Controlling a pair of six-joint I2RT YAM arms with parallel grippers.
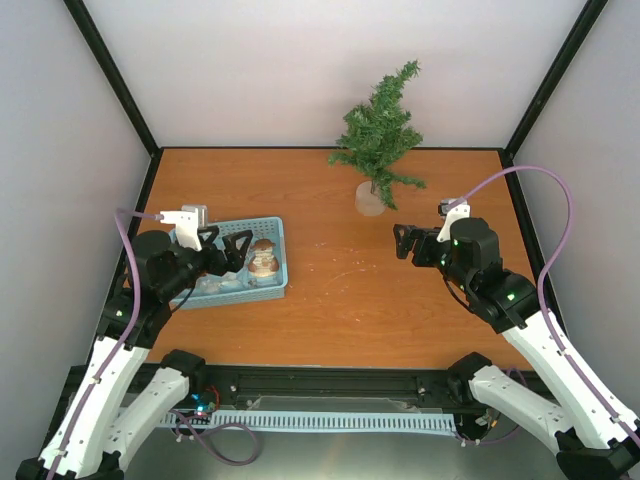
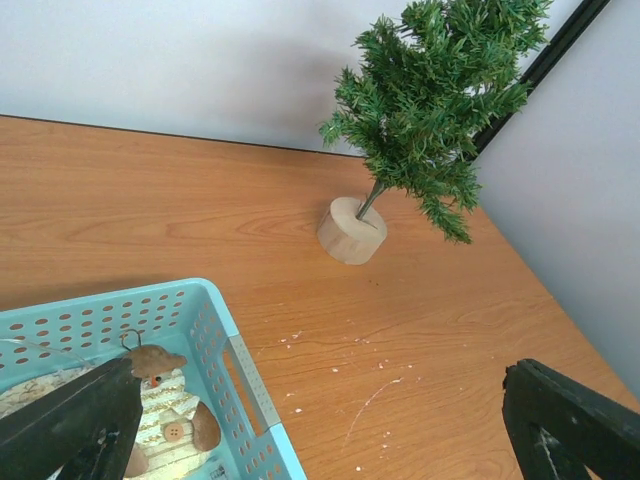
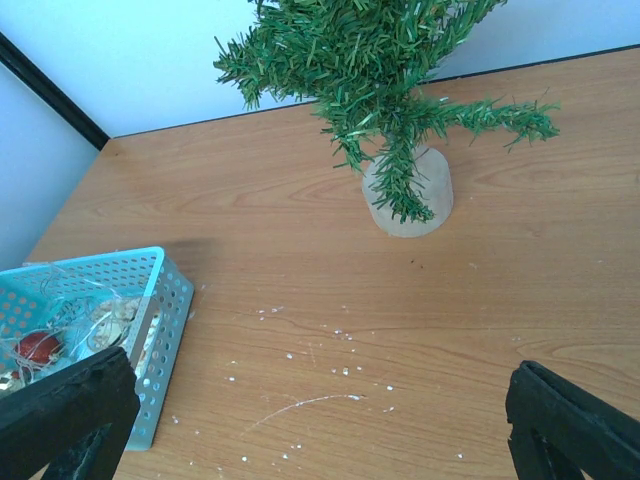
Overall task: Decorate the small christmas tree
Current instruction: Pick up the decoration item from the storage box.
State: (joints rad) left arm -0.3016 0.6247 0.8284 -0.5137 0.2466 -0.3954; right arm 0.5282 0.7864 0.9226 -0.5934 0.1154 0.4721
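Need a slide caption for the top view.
Undecorated small christmas tree; left gripper open over blue basket; right gripper open.

The tree [image 1: 378,130] stands at the far edge, right of the middle, and its branches spread over the table [image 1: 340,300]. The basket [image 1: 281,262] takes the left side, with the left gripper [image 1: 225,250] above it. Bare wood lies between the basket and the right gripper [image 1: 403,243]. Walls [image 1: 300,70] close left, right and far.

You see on the table [image 1: 340,300]: tree [image 1: 378,130] at 1 o'clock, near the back edge | basket [image 1: 262,222] at 9 o'clock, well apart from it | ornaments [image 1: 263,260] lie in the basket
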